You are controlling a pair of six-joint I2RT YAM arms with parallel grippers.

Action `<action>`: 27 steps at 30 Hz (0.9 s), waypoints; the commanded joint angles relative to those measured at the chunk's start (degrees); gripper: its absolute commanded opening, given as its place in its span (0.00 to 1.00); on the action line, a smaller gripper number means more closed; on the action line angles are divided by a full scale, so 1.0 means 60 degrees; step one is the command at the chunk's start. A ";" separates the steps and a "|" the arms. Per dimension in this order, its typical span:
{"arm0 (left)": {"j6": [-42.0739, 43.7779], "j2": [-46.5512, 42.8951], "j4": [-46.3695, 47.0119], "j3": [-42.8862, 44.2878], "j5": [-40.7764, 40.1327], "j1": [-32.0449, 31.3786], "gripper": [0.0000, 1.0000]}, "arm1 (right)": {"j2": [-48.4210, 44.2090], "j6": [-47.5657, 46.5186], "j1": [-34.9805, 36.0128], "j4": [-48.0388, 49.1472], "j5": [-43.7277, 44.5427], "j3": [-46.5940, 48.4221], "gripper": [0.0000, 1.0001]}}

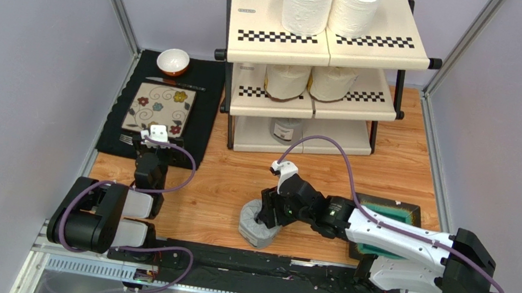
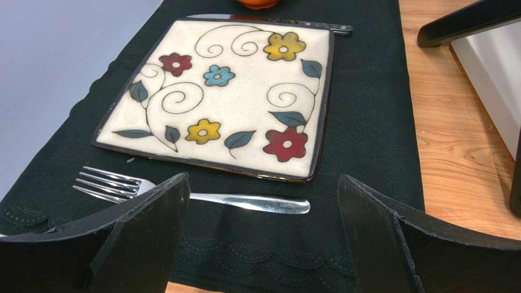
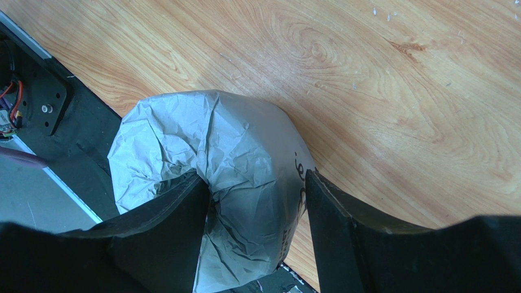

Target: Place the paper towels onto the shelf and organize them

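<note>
The shelf (image 1: 259, 12) stands at the back of the table. Two white paper towels (image 1: 308, 1) (image 1: 357, 4) stand side by side on its top tier, and two cream-wrapped ones (image 1: 286, 80) (image 1: 332, 82) sit on the middle tier. A grey-wrapped roll (image 1: 287, 129) shows on the bottom tier. Another grey-wrapped roll (image 1: 255, 225) (image 3: 244, 146) lies by the table's near edge. My right gripper (image 1: 268, 212) (image 3: 257, 201) is closing on its wall, one finger in the crumpled centre hollow and the other on the outside. My left gripper (image 1: 153, 149) (image 2: 263, 201) hangs open over the black mat, holding nothing.
A black placemat (image 2: 367, 122) at the left carries a floral square plate (image 2: 232, 91), a fork (image 2: 244, 201), a knife (image 2: 275, 21) and a white-and-orange bowl (image 1: 173, 61). A dark box with a teal inside (image 1: 393, 209) lies under the right arm.
</note>
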 commanded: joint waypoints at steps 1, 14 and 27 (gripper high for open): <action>0.0067 0.0005 0.0278 -0.2237 0.0052 0.0060 0.99 | 0.0112 -0.0151 0.0029 -0.0178 0.0066 0.0382 0.62; 0.0067 0.0005 0.0278 -0.2223 0.0037 0.0060 0.99 | -0.2303 0.0449 -0.0102 -0.0719 0.3339 0.0075 0.33; 0.0067 0.0005 0.0278 -0.2223 0.0052 0.0060 0.99 | -0.3285 0.0759 -0.4216 0.0417 0.4885 -0.0423 0.30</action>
